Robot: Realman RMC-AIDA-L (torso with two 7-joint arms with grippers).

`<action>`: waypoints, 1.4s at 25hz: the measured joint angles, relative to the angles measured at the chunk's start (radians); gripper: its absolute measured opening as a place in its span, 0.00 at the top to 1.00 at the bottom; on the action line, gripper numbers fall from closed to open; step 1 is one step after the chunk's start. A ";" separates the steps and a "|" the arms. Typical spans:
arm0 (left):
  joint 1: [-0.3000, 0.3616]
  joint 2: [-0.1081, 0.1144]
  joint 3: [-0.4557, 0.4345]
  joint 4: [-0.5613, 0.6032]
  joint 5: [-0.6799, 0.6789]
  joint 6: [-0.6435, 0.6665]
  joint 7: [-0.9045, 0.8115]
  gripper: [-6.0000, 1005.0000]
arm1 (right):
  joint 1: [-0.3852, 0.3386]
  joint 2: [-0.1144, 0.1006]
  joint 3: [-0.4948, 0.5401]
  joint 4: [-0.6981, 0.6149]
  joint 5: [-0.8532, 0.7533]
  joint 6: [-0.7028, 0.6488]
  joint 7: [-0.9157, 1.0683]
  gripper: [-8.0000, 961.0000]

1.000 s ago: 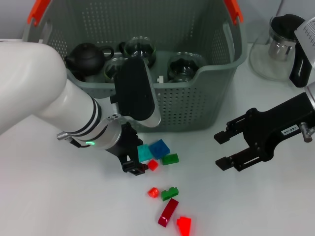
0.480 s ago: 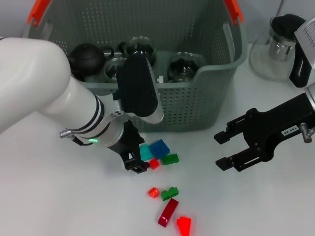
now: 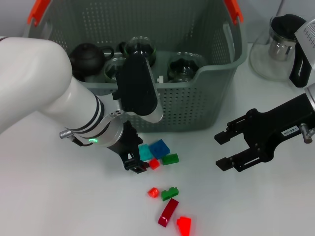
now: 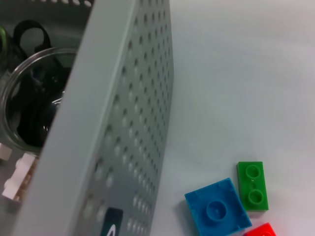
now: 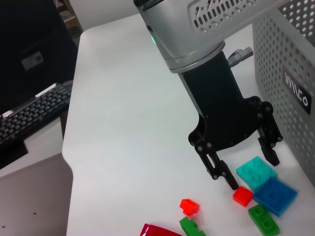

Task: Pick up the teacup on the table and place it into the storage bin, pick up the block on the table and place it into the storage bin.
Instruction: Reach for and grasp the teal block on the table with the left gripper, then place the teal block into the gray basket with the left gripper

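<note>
storage bin: storage bin (image 3: 197,105) sitting at desk's (image 3: 59,196) far side, teaware already inside
left gripper: left gripper (image 5: 246,169) hanging low, fingers spread around teal block (image 5: 256,171), not gripping
right gripper: right gripper (image 3: 227,150) idling open, empty, well right
risk: fingers likely nudging red block (image 5: 242,195) or blue block (image 5: 274,195); teal one possibly slipping
room: keyboard (image 5: 29,115) lying beyond desk edge

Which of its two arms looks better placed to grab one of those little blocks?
Probably the left. The left gripper is down at the table, open around the teal block beside the storage bin. The right gripper hovers open, farther from the blocks.
</note>
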 joint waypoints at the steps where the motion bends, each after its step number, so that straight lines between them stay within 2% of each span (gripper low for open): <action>1: 0.000 0.000 0.000 0.000 0.000 0.000 0.000 0.40 | 0.000 0.000 0.000 0.000 0.000 0.000 0.000 0.25; 9: -0.004 0.000 -0.001 -0.003 0.001 0.007 -0.011 0.42 | 0.000 0.000 0.000 0.000 0.000 0.000 0.000 0.25; 23: -0.014 -0.001 -0.004 0.006 0.024 0.052 -0.042 0.60 | -0.001 0.002 0.000 0.000 0.000 0.000 0.000 0.25; 25: -0.014 -0.001 -0.013 0.020 0.023 0.074 -0.046 0.60 | -0.001 0.002 0.000 0.000 0.000 0.000 -0.001 0.25; 30: 0.002 -0.004 -0.087 0.093 -0.004 0.194 -0.050 0.60 | -0.001 0.000 0.000 0.000 0.000 0.000 -0.001 0.25; 35: 0.038 -0.001 -0.208 0.209 -0.158 0.428 -0.034 0.60 | -0.003 -0.003 0.000 0.000 0.000 -0.002 -0.001 0.25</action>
